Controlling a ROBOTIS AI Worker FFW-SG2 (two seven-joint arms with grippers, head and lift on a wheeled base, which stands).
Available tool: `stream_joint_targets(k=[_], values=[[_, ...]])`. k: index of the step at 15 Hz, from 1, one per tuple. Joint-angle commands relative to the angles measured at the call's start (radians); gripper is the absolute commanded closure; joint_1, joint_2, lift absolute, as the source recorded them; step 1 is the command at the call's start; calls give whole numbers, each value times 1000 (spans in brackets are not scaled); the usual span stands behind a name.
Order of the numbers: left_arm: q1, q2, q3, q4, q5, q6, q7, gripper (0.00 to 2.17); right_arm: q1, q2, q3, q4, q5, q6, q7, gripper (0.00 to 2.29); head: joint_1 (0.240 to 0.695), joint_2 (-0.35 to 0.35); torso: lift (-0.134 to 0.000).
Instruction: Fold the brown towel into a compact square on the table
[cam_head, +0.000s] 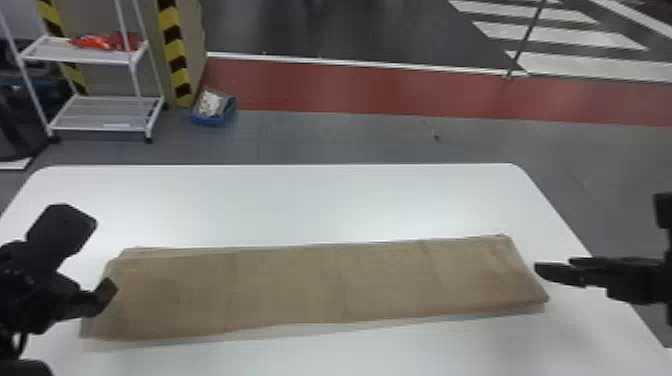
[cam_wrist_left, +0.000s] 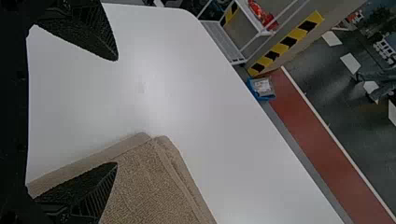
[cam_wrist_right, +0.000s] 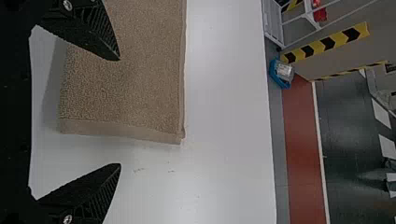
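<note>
The brown towel (cam_head: 320, 290) lies on the table (cam_head: 320, 200) in 1 long strip. Left gripper (cam_wrist_left: 116, 111), right gripper (cam_wrist_right: 120, 112): fingers spread. For the crosswise fold, pinch all layers at 1 short end.

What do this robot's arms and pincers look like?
The left arm and right arm are black. The left pincer and right pincer each have two black, wedge-shaped fingers with ribbed sides. A silvery screw shows on the right one, a dark cable beside the left arm.
</note>
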Motion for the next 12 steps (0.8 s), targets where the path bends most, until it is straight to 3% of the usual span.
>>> stream_joint_targets(k=[1, 12], values=[[0, 1, 2, 0, 0, 0, -1, 83, 1, 1, -2, 0, 0, -2, 0, 70, 695, -147, -124], [5, 0, -2, -2, 0, 0, -3, 83, 3, 1, -8, 0, 0, -2, 0, 70, 695, -150, -124]])
